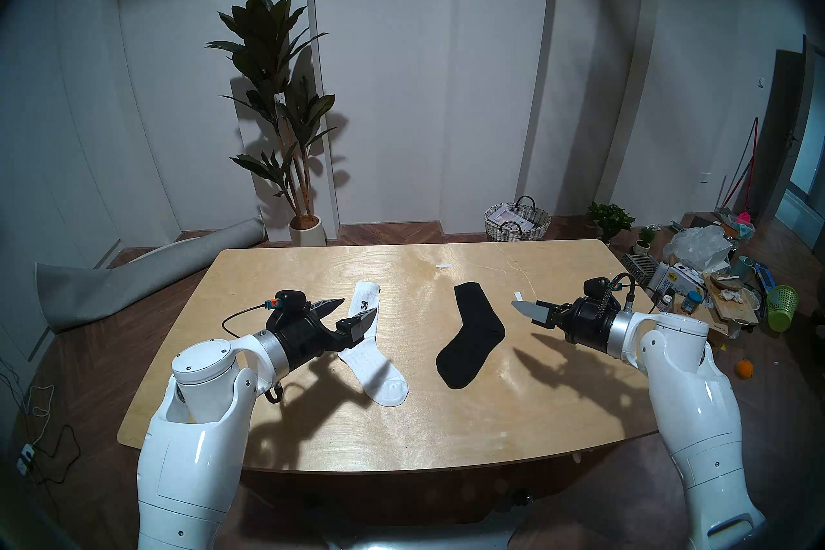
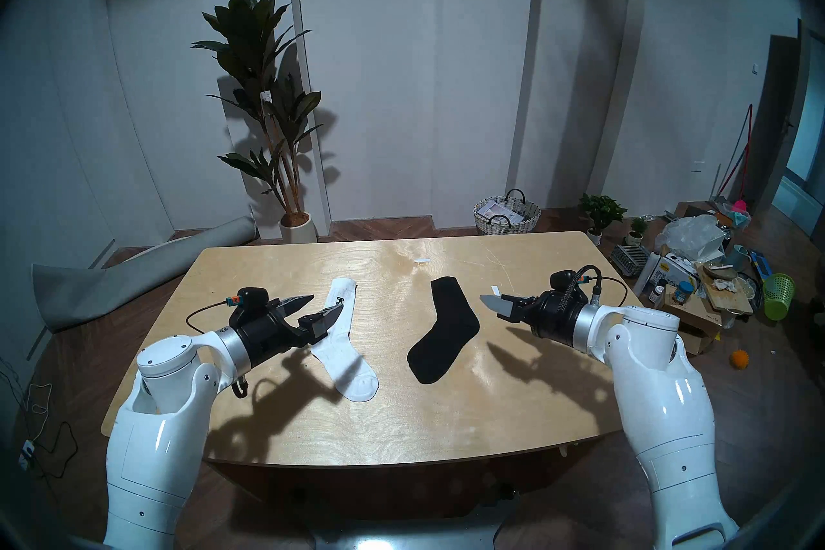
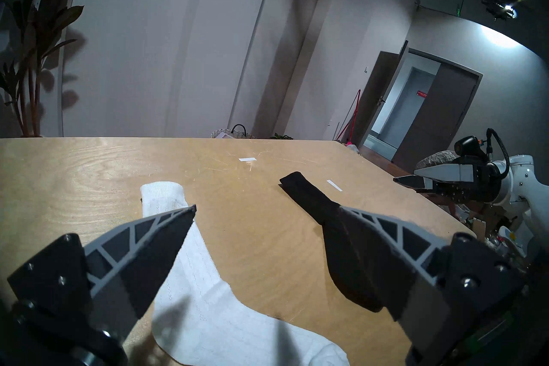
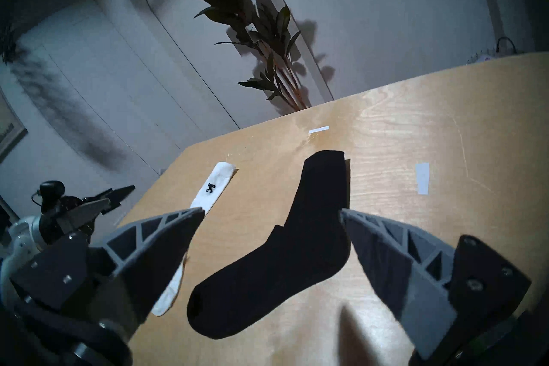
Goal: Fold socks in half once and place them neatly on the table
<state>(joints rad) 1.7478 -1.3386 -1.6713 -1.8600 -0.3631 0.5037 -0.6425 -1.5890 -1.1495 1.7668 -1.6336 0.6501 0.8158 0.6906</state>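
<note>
Bare table point(image 1: 446, 424) surrounds white sock point(image 1: 370, 339) and black sock point(image 1: 473, 335); approaches unobstructed.

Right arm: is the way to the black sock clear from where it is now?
Probably yes. The right gripper hangs open and empty above the table, just right of the black sock. The sock lies flat and uncovered, with only bare wood between them; the white sock lies apart.

A tall plant point(image 1: 277, 89) in a white pot point(image 1: 306, 228) stands by the wall with its arches. A rolled grey rug point(image 1: 134, 281) lies on the dark floor to its left. A woven basket point(image 1: 517, 219) with black handles sits by the wall. To the right are two little potted plants point(image 1: 609, 218), a green bin point(image 1: 782, 307), boxes, a plastic bag point(image 1: 698, 246) and an orange ball point(image 1: 744, 368).
</note>
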